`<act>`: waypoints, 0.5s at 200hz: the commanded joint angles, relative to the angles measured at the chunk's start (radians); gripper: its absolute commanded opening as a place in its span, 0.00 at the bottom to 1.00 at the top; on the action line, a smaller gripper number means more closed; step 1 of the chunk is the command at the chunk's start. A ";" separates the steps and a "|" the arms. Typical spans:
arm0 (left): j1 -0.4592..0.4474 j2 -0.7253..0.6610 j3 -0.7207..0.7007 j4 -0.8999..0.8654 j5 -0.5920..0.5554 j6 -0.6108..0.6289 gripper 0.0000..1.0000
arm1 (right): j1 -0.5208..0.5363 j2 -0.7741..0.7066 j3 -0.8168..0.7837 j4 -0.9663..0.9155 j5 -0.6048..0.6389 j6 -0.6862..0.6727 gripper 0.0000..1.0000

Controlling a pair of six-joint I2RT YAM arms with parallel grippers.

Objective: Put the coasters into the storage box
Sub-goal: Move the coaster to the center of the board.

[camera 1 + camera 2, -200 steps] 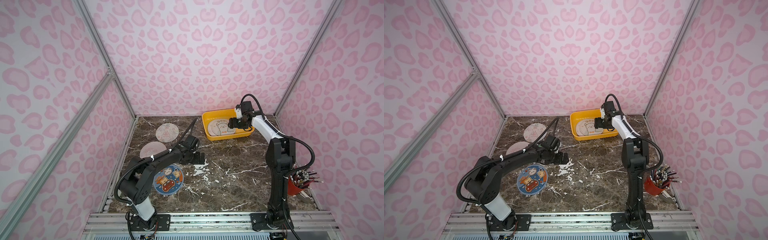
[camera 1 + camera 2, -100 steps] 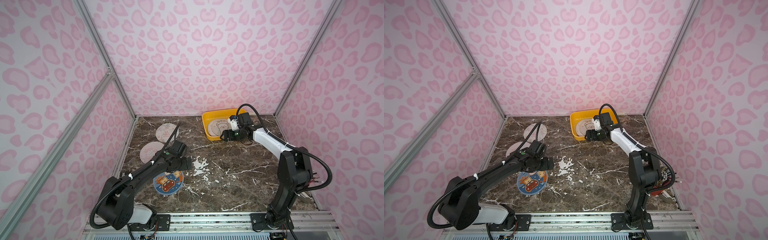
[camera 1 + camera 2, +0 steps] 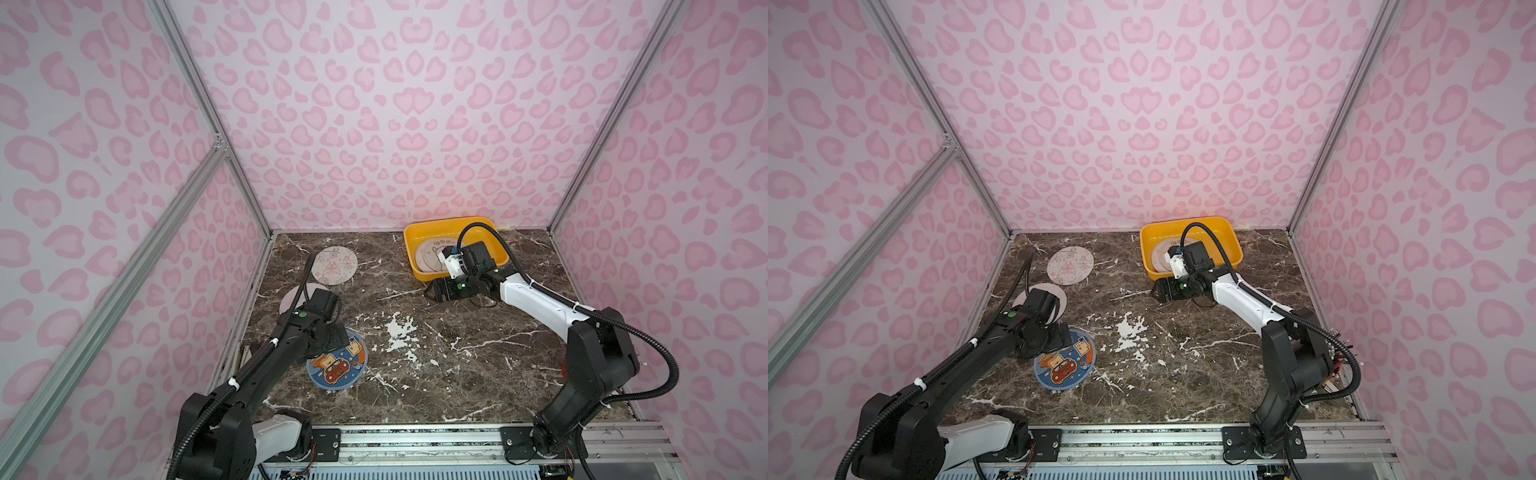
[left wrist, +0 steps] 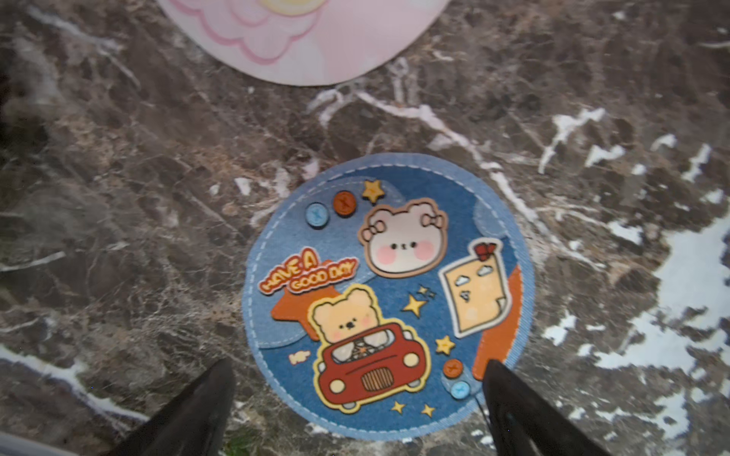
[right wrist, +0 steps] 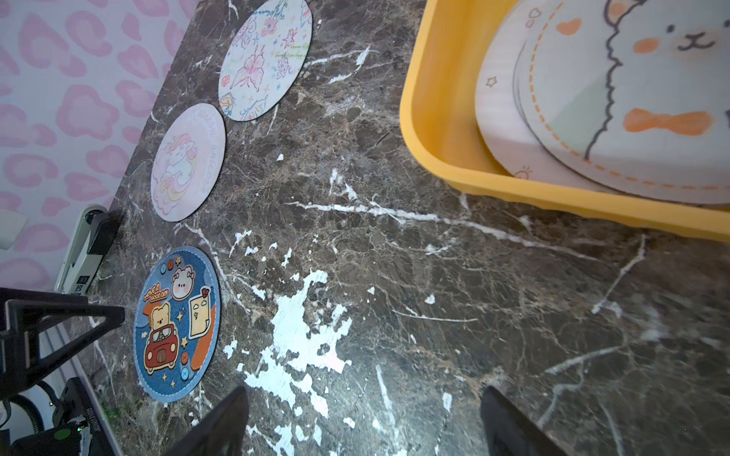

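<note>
Left gripper [image 4: 357,367] open above round blue cartoon-print coaster [image 4: 389,296]; right gripper [image 5: 363,391] open, empty, beside yellow-orange plastic tray [image 5: 438,118].
Since a second earlier, left arm pulled back over it; right gripper left the tray, moved out over dark marble table [image 3: 457,374]. Pink unicorn coaster [image 3: 291,301] half hidden by left wrist in both top views; pale stacked coasters [image 3: 428,253] in tray partly behind right wrist.

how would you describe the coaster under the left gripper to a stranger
On the marble table, three coasters line the side opposite the yellow storage box. It is the coaster nearest the robot's base: denim blue with a red car, its neighbours pale.
</note>
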 commanded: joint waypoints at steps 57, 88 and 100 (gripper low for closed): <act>0.197 0.050 -0.082 0.114 0.133 0.038 1.00 | 0.017 -0.023 -0.022 0.029 -0.006 0.009 0.94; 0.245 0.084 -0.105 0.164 0.184 0.057 0.99 | 0.016 -0.030 -0.020 0.027 0.000 0.009 0.95; 0.250 0.104 -0.112 0.185 0.203 0.062 0.99 | 0.016 -0.033 -0.022 0.029 0.001 0.011 0.95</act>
